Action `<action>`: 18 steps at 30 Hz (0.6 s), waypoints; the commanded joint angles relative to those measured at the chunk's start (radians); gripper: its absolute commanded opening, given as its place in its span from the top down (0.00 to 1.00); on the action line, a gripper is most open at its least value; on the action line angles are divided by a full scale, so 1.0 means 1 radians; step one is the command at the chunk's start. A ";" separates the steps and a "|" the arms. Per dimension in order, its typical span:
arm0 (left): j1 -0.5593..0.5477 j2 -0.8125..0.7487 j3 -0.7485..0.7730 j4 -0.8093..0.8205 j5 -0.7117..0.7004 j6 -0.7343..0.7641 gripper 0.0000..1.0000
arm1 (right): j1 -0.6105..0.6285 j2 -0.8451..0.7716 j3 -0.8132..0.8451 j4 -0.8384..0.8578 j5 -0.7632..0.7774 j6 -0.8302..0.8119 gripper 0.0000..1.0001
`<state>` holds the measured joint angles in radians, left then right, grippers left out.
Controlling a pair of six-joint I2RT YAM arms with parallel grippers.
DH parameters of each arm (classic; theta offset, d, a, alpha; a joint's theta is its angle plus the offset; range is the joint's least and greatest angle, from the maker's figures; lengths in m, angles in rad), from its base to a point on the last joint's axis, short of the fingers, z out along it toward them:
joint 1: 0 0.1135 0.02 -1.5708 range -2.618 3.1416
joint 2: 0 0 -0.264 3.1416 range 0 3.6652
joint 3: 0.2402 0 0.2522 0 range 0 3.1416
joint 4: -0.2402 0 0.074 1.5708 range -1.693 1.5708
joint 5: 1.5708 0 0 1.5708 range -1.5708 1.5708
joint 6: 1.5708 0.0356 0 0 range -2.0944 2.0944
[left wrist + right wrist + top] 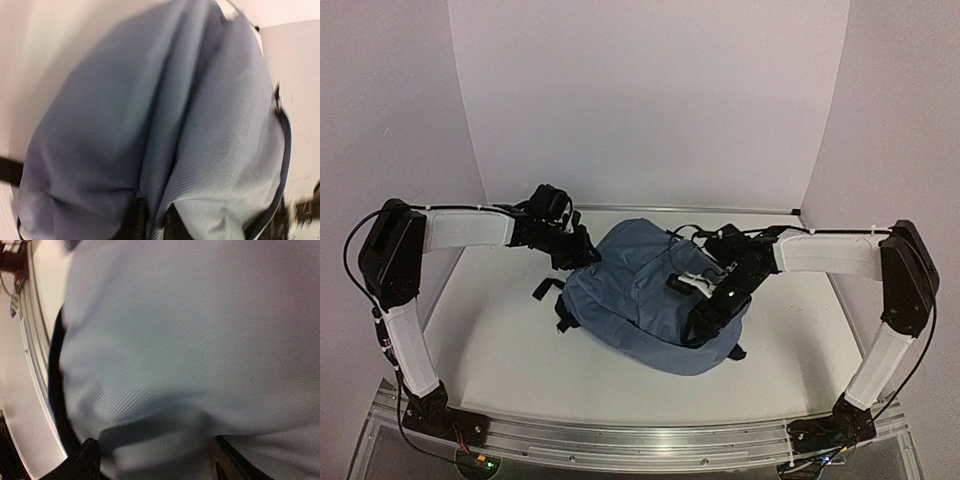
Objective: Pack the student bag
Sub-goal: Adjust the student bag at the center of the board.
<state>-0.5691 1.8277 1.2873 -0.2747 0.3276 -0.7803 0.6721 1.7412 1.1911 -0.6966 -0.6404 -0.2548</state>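
We seem to be gripping the student bag (pixel 640 300) to open it: left pincer (pixel 154 212) narrow on a fold, right pincer (pixel 154 447) wide, due to close next.

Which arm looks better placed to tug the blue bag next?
Probably left: the left gripper pinches a fold of the student bag, while the right gripper sits on the fabric with jaws wide apart.
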 commanded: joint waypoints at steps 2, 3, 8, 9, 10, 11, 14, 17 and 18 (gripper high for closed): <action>0.112 0.029 0.195 -0.083 -0.054 0.132 0.64 | 0.149 -0.036 0.093 -0.043 -0.101 0.045 0.21; 0.112 0.007 0.195 -0.099 -0.058 0.146 0.56 | 0.142 -0.054 0.126 -0.052 -0.089 0.051 0.20; 0.093 -0.167 0.000 -0.077 -0.058 0.118 0.36 | -0.030 -0.135 0.232 -0.052 -0.063 0.115 0.13; 0.081 -0.212 -0.045 -0.071 -0.065 0.106 0.35 | -0.070 -0.126 0.249 -0.053 -0.048 0.121 0.13; 0.067 -0.245 -0.097 -0.052 -0.065 0.092 0.33 | -0.108 -0.114 0.263 -0.053 -0.009 0.122 0.13; 0.050 -0.273 -0.145 -0.030 -0.060 0.075 0.28 | -0.139 -0.093 0.275 -0.053 0.031 0.120 0.13; -0.010 -0.318 -0.245 -0.008 -0.058 0.021 0.25 | -0.203 -0.013 0.308 -0.053 0.120 0.098 0.14; -0.069 -0.337 -0.306 0.007 -0.085 -0.030 0.22 | -0.234 0.082 0.329 -0.052 0.140 0.090 0.15; -0.077 -0.339 -0.330 0.033 -0.074 -0.051 0.21 | -0.237 0.110 0.332 -0.052 0.137 0.085 0.16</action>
<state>-0.6020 1.5130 1.0299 -0.3058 0.2672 -0.7459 0.4377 1.7278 1.5079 -0.7194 -0.5683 -0.1594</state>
